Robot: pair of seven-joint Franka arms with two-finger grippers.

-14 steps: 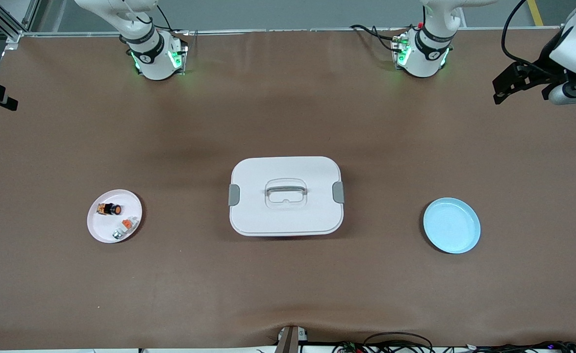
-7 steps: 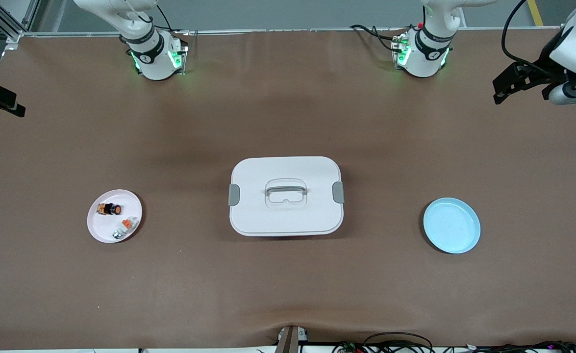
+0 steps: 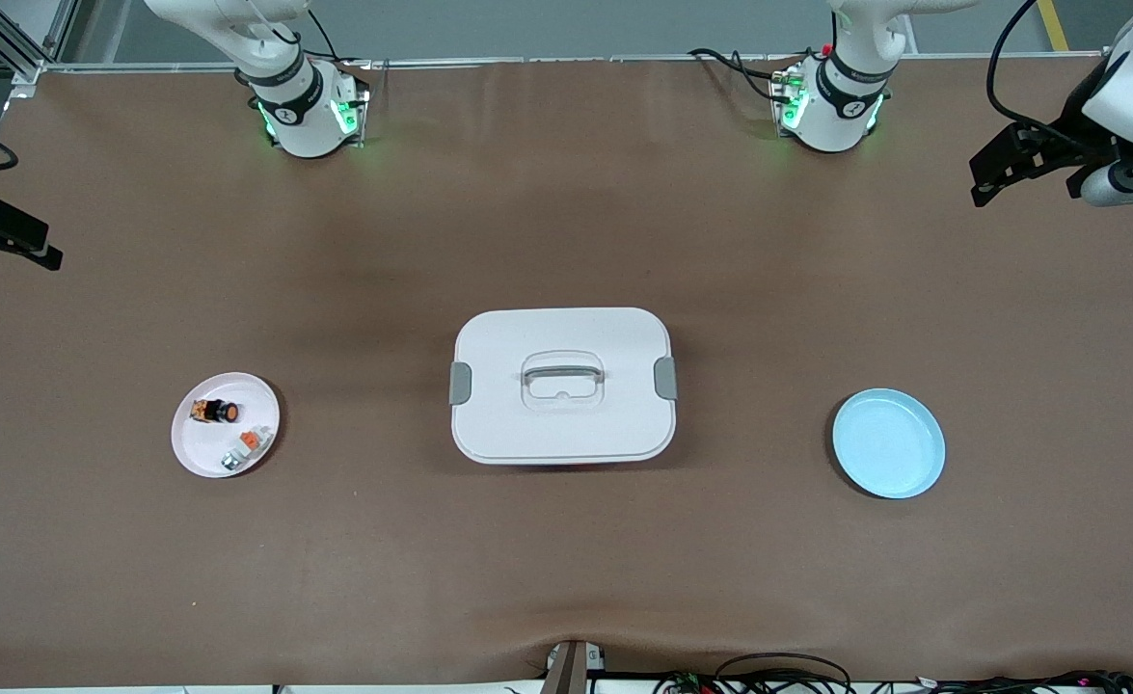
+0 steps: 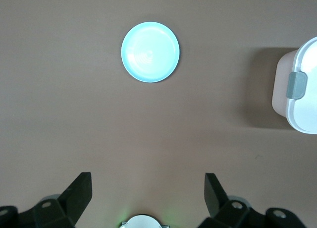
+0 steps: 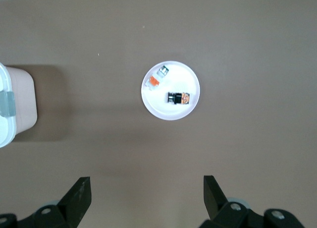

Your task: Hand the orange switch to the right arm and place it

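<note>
brown worktop [image 3: 566, 569]: orange switch [image 3: 216, 412] lies on white plate [image 3: 202, 453]; left gripper [image 4: 146, 188] and right gripper [image 5: 146, 188] hover apart, holding nothing.

Orange switch [image 3: 214, 412] on white plate [image 3: 195, 453]

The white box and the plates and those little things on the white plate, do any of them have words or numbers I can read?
None can be read.
White box: plain lid, no writing.
Blue plate: bare, no writing.
White plate: no writing on it.
Orange switch and the small orange and white part on the white plate: any marks are too small to read.
Round marks on the two arm bases: too small to read.
</note>
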